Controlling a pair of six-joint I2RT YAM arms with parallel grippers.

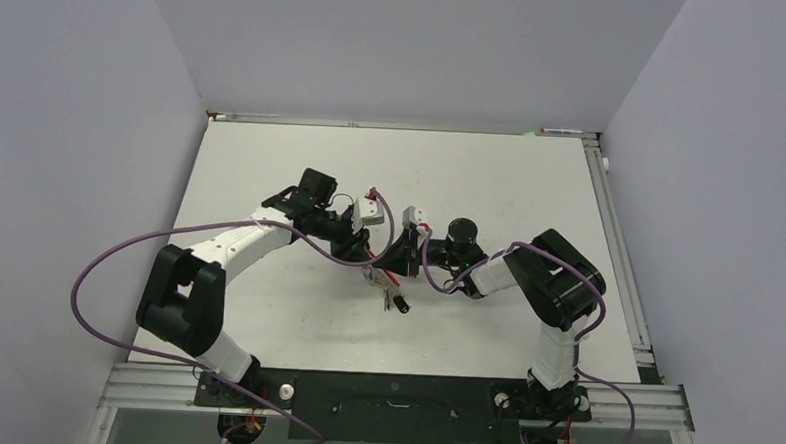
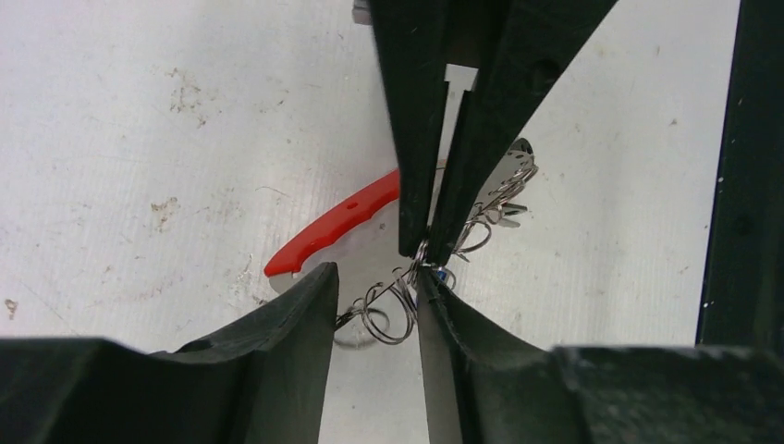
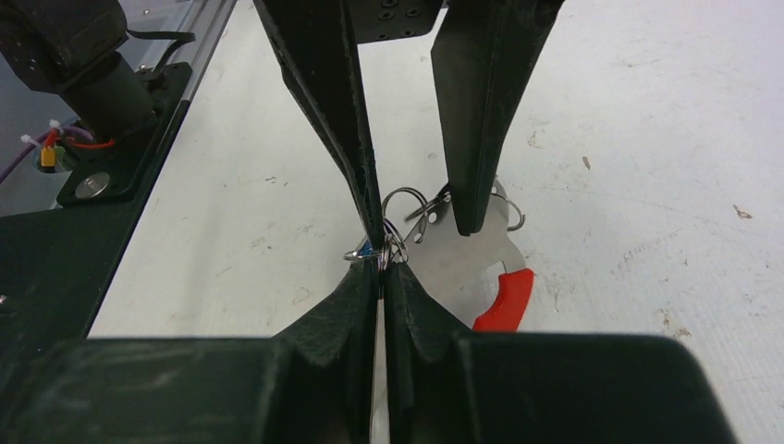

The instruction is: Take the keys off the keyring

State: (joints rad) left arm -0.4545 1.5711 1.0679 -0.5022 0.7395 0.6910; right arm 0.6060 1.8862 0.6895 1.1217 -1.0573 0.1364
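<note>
Two claws meet over one small bunch about the middle of the surface, a little toward its near edge. On the left, the left claw (image 2: 374, 277) stands part-way open. Its fingers (image 2: 287, 342) straddle a tangle of thin wire loops (image 2: 388, 313) without clamping them. Between the claws sits the keyring (image 2: 337, 220), a bright red arc joined to flat grey metal. The keys (image 1: 395, 302) trail from it toward the near edge and are too small to tell apart. On the right, the right claw (image 3: 381, 270) is closed tight, pinching one of the wire loops at its very tips. I judge the whole bunch light and stiff but slippery, since springy wire may twist or pop out of a pinch. The broad red arc looks the surest hold, which would leave the other claw free to work a loop round.
</note>
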